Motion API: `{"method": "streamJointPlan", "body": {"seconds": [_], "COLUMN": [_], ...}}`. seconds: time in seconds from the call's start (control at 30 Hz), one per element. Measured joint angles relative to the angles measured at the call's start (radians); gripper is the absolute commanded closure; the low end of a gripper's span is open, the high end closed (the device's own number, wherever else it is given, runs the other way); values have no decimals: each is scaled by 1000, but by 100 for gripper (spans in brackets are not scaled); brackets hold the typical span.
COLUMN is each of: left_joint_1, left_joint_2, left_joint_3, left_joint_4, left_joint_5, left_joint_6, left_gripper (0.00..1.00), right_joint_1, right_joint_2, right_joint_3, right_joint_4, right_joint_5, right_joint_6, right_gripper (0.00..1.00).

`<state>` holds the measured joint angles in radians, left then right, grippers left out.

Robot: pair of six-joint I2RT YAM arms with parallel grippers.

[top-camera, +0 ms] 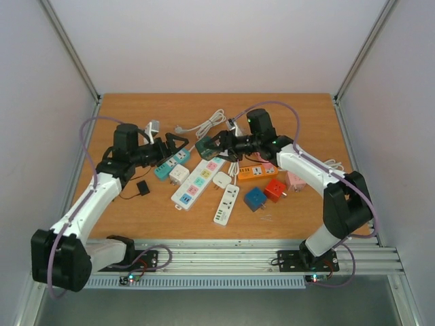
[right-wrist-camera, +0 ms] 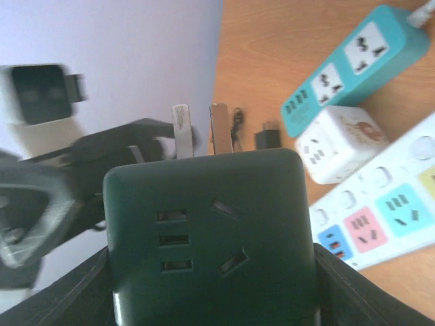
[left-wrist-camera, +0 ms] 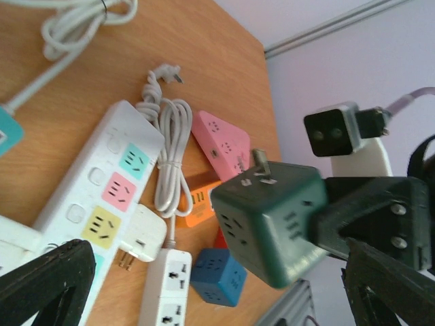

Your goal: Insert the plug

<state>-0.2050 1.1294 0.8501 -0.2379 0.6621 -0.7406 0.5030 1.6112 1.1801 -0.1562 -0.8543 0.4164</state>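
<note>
Obscuring right pincer (right-wrist-camera: 216, 296): green cube plug (right-wrist-camera: 207, 224).

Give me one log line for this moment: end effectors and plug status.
left end effector: open, empty | right end effector: shut on green cube plug, held off the table | prongs: exposed, not inserted

The wooden table (top-camera: 136, 210) bears a teal strip (top-camera: 166, 167), a white strip (top-camera: 197, 183), an orange strip (top-camera: 257, 172) and a blue cube (top-camera: 255, 198).
</note>
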Motion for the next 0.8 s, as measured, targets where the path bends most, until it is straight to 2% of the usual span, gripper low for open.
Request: {"method": "streamJointPlan", "body": {"seconds": [0.17, 0.53, 0.7, 0.8], "left_joint_1": [-23, -137, -144, -144], "left_joint_2": [56, 69, 74, 85], "left_joint_3": [-16, -199, -223, -239], "left_joint_4": [86, 479, 624, 689], "left_joint_5": [71, 146, 153, 151], "left_joint_6": [-100, -381, -490, -539], "left_gripper": [5, 8, 8, 13], "right_joint_1": [-18, -42, -42, -42], "right_joint_2": [-30, -32, -34, -38], "right_joint_3": [-27, -119, -146, -156], "right_joint_4": [95, 279, 353, 370], "right_joint_5": [-65, -189, -226, -240], "right_joint_6": [88, 283, 339, 351], "right_gripper": [53, 53, 53, 53]}}
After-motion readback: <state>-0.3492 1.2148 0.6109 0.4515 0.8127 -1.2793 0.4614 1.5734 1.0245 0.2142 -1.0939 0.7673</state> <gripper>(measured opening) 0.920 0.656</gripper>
